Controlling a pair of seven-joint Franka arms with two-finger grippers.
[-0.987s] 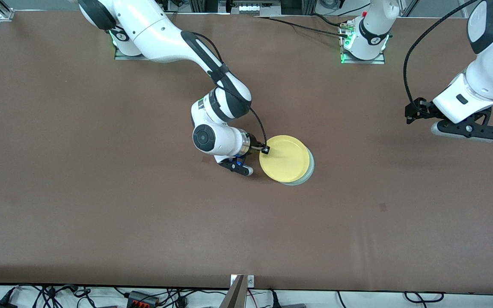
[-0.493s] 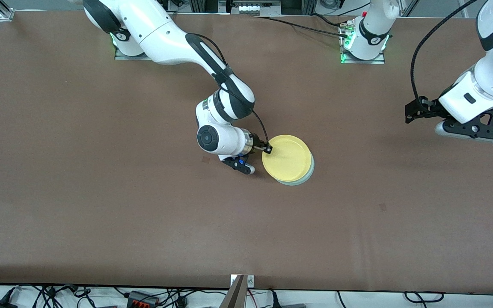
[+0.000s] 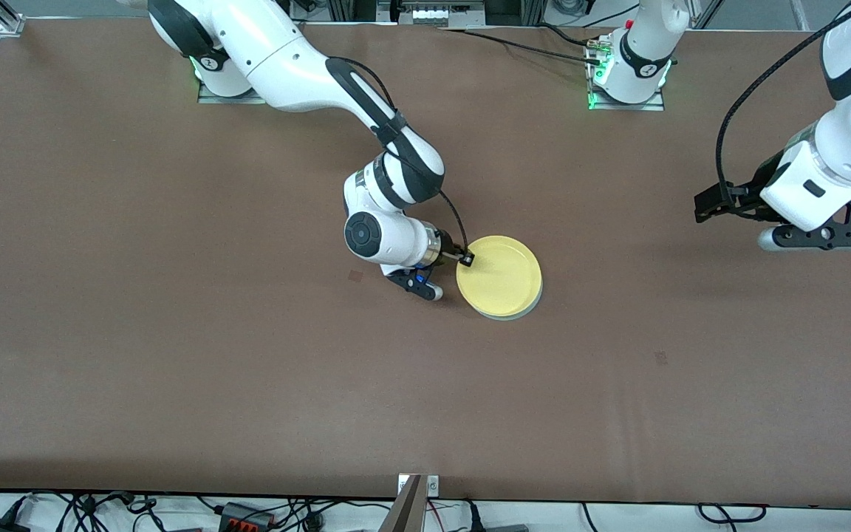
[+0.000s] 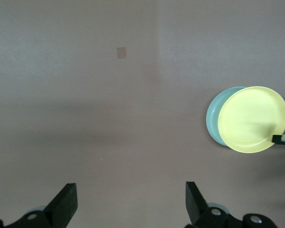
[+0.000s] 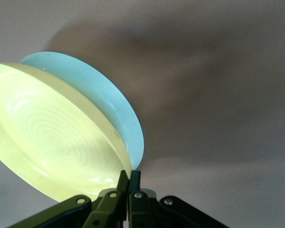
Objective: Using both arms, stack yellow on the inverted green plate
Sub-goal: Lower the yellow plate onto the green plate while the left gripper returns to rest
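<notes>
You had a nearly bare brown desk [image 3: 174, 355] in front of you: only a small dark mark [image 3: 355, 275] just beside the right arm's wrist and another small mark [image 3: 660, 357] closer to the front camera's edge, toward the left arm's end. Cables and plugs [image 3: 248, 511] lay along the strip below that edge. Nothing stood between either arm and the plates.

Your right end effector [image 3: 465, 258] sat low at the middle of the desk, fingers pinched tight together on the rim of the yellow plate [image 3: 501, 276], at the side facing the right arm's end. In the right wrist view the closed fingertips [image 5: 128, 183] met at that rim.

The yellow plate lay rim up, hollow facing the ceiling, on top of the green plate [image 3: 525, 312]. Being round, it had no long axis. It was not centred: a pale crescent of the green plate showed from under it at the side nearer the front camera and toward the left arm's end. The left wrist view showed the same crescent [image 4: 214, 118].

Your left end effector [image 3: 818, 236] waited in the air over the left arm's end of the desk, well apart from the plates, its fingers [image 4: 66, 204] spread wide and holding nothing.
</notes>
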